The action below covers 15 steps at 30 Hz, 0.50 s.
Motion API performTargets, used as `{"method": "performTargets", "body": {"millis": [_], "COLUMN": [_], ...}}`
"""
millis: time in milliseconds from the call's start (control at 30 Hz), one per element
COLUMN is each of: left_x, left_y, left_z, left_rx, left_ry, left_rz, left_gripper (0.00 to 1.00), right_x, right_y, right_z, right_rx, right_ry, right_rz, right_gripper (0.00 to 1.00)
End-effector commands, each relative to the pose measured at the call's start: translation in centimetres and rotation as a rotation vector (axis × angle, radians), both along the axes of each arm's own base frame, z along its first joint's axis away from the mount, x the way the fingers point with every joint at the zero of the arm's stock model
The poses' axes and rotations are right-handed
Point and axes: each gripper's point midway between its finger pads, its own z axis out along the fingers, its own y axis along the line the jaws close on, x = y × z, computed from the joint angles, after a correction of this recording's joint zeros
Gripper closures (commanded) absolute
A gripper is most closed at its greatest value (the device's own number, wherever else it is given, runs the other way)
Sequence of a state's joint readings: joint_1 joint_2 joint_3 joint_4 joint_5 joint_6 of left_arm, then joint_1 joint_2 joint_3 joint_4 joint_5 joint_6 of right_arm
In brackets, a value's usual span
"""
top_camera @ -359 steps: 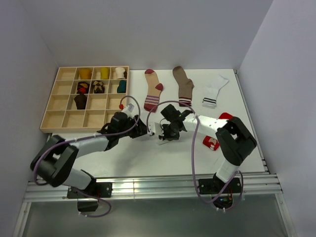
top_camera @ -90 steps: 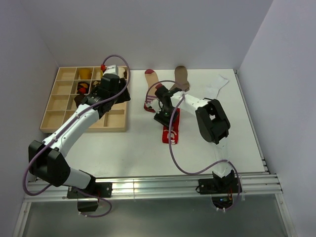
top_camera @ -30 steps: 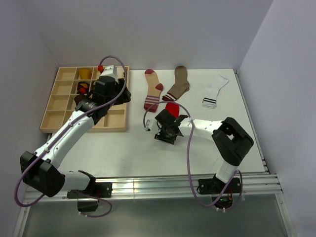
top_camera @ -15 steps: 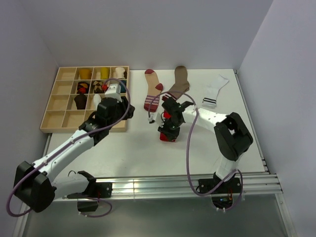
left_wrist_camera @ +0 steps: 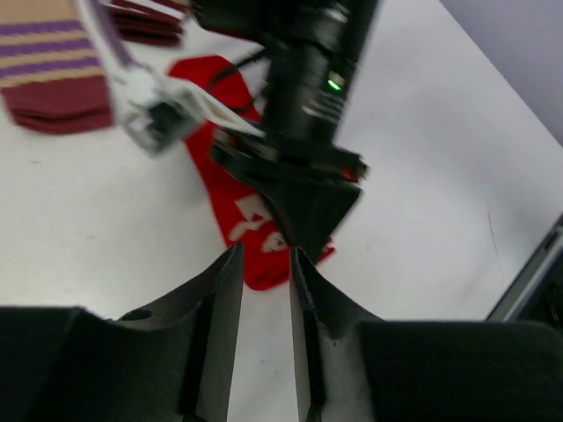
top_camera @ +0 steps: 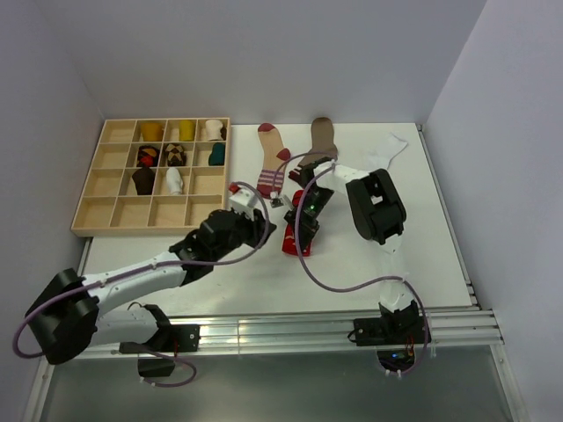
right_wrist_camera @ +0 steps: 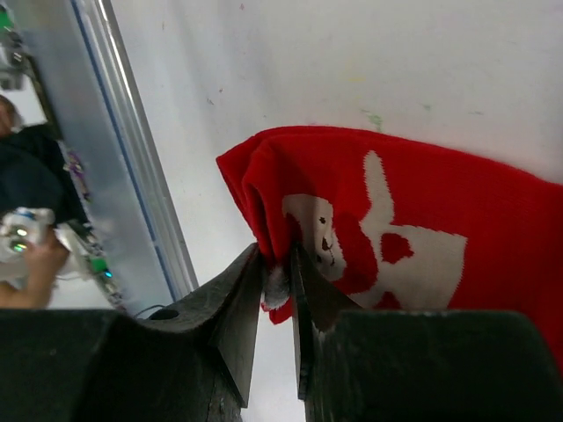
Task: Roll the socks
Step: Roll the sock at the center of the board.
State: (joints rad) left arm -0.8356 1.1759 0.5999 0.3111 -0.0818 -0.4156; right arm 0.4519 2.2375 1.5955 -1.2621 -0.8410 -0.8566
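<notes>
Working the red sock [top_camera: 290, 239] right now, roll not formed yet as far as I can see. It lies mid-table, mostly flat, with only one end lifted and doubled over. My right gripper [right_wrist_camera: 277, 274] is pinched tight on that doubled end, white marks showing just beside the fingers. My left gripper [left_wrist_camera: 264, 257] hovers well above the table, left of the sock, with a narrow gap between the fingers. Nothing is in them, and the sock is well below the fingertips. Done so far, I'd say: several rolled socks [top_camera: 175, 155] sit in the back compartments of the tray [top_camera: 149, 229]; only the nearest row looks bare. Left to do: this red one, plus the striped sock [top_camera: 271, 167], brown sock [top_camera: 322, 139] and white sock [top_camera: 393, 142], all flat at the back of the table [top_camera: 422, 264], the white one partly hidden by my right arm. On room: both grippers are close to each other near the sock, so a bump between them is my main worry. The striped sock lies close behind, and the tray corner is near my left arm. Bare table opens toward the near side and to the right. The right arm's cable [top_camera: 343, 286] loops across the near part, and the metal rail [top_camera: 290, 330] marks the near edge beyond it.
</notes>
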Motion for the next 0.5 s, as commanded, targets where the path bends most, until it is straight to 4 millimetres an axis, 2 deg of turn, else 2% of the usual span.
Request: {"method": "performTargets", "body": {"millis": [0, 67, 100, 300, 467], "left_x": [-1.5, -1.7, -1.7, -0.8, 0.5], "left_y": [-3.4, -4.2, -4.7, -6.8, -8.3], "left_z": [0.3, -0.7, -1.9, -4.6, -5.7], "left_rx": [-0.005, 0.006, 0.026, 0.081, 0.117], "left_ry": [-0.091, -0.077, -0.059, -0.058, -0.053], "left_rz": [-0.131, -0.158, -0.174, -0.229, -0.256], "left_gripper": [0.67, 0.62, 0.61, 0.47, 0.45], "right_x": [-0.8, 0.0, 0.0, 0.2, 0.4], "right_y": [-0.2, -0.4, -0.5, -1.1, -1.5], "right_z": [2.8, 2.6, 2.5, 1.8, 1.3], "right_rx": [0.011, 0.002, 0.004, -0.023, -0.050], "right_ry": [0.162, 0.181, 0.191, 0.244, 0.273], "right_rz": [-0.069, -0.108, -0.117, -0.164, -0.191], "right_gripper": [0.73, 0.73, 0.73, 0.73, 0.73]}}
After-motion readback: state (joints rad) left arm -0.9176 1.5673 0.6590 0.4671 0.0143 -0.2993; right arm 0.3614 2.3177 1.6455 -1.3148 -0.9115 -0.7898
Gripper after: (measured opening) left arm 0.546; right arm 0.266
